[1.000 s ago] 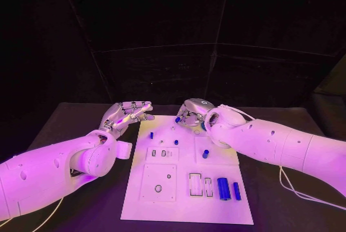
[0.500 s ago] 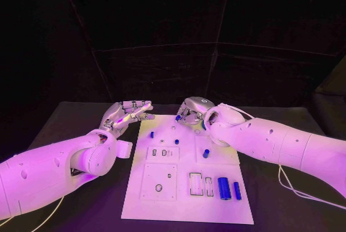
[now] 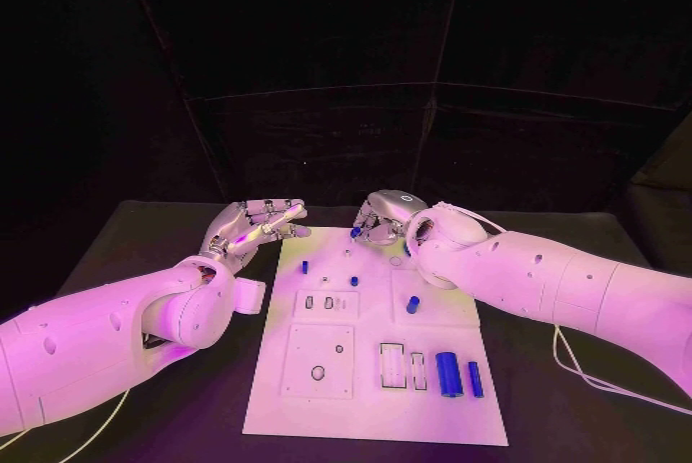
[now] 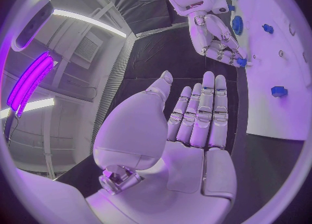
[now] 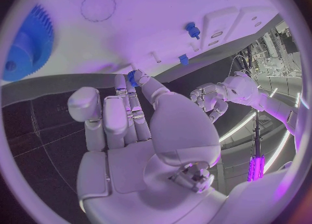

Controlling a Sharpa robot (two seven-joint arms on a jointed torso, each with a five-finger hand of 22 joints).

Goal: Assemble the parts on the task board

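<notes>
Not much has moved since a second ago: my right hand crept a touch left along the far edge of the task board, left hand stayed put. The right hand is pinching a small blue part at its fingertips, right at that far edge. Other blue pieces sit further down the board, with two long ones near the right corner. Left hand hovers just off the board's far left corner over the bench, fingers straight and together, holding nothing. My worry: that fingertip pinch looks shallow, so a tilt could drop the part off the board.
</notes>
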